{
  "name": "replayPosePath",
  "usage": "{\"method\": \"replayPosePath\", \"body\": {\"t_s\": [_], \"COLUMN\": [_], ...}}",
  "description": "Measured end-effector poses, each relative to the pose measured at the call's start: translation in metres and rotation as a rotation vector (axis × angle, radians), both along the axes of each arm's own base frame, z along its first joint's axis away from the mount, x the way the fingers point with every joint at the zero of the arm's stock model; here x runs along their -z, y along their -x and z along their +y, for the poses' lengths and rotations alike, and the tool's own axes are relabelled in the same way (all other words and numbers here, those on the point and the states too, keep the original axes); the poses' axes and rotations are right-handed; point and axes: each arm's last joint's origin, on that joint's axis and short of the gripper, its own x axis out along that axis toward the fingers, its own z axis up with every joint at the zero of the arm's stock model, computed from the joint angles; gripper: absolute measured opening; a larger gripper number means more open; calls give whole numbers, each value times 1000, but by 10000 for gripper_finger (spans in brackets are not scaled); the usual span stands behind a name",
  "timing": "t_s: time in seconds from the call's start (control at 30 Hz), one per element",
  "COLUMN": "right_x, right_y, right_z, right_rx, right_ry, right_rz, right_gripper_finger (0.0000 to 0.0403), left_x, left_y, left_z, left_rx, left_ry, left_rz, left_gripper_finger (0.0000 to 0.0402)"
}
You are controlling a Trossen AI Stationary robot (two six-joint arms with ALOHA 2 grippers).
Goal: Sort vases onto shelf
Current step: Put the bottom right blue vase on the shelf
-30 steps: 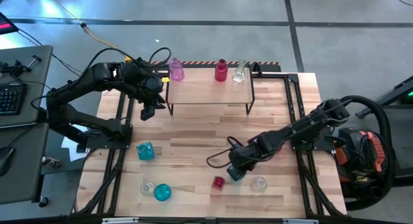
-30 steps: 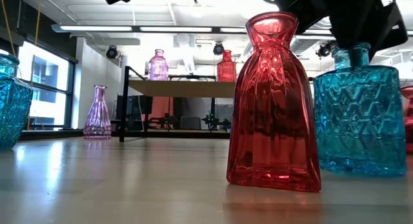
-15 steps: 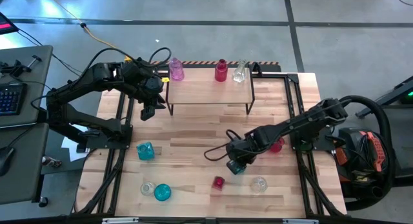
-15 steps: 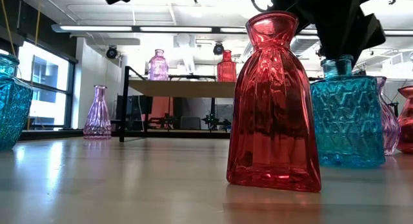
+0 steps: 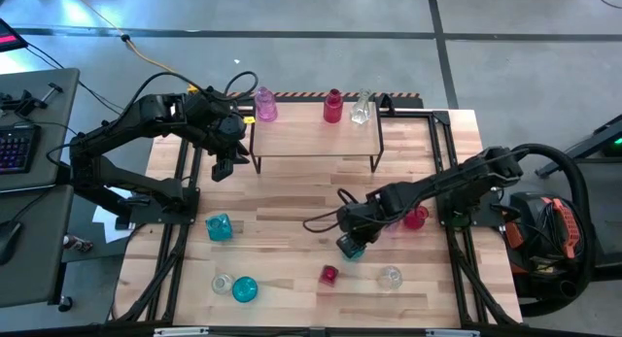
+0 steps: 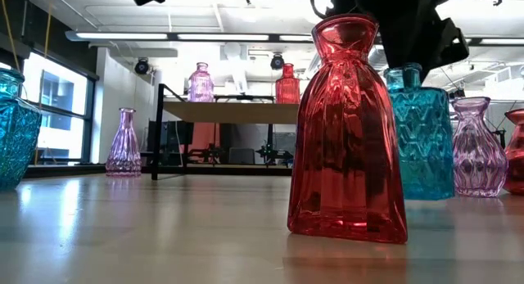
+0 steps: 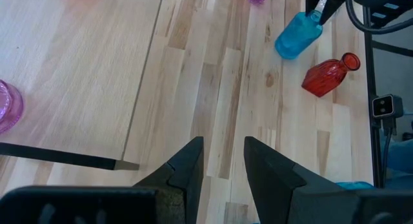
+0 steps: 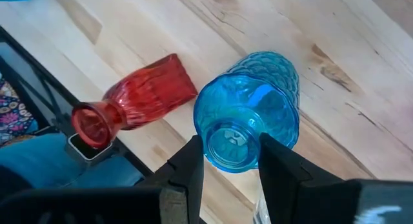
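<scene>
Right gripper (image 8: 227,161) grips a blue vase (image 8: 248,111) by its neck, above the table's near right. Keep it upright and carry it clear of the red vase (image 5: 329,274) toward the shelf (image 5: 316,138) at the far side.

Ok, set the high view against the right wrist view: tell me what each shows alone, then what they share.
High view only: the shelf carrying a pink vase, a red one and a clear one, plus the left gripper beside it.
Right wrist view only: the right gripper shut on the teal vase's neck, seen up close.
Both: that teal vase and the small red vase near it.
</scene>
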Motion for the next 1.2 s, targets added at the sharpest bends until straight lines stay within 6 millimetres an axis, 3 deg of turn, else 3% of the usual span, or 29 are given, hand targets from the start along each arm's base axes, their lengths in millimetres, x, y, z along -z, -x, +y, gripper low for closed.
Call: {"method": "replayPosePath", "body": {"t_s": [0.4, 1.2], "right_x": [-43, -100], "right_y": [-7, -19], "right_z": [-27, -105], "right_rx": [-17, 1], "right_ry": [49, 121], "right_rz": [-13, -218], "right_gripper_finger": [98, 98], "left_x": [0, 0], "left_y": [0, 0], "left_z": [0, 0], "left_rx": [0, 0], "left_ry": [0, 0], "left_rz": [0, 0], "left_gripper_finger": [104, 104]}}
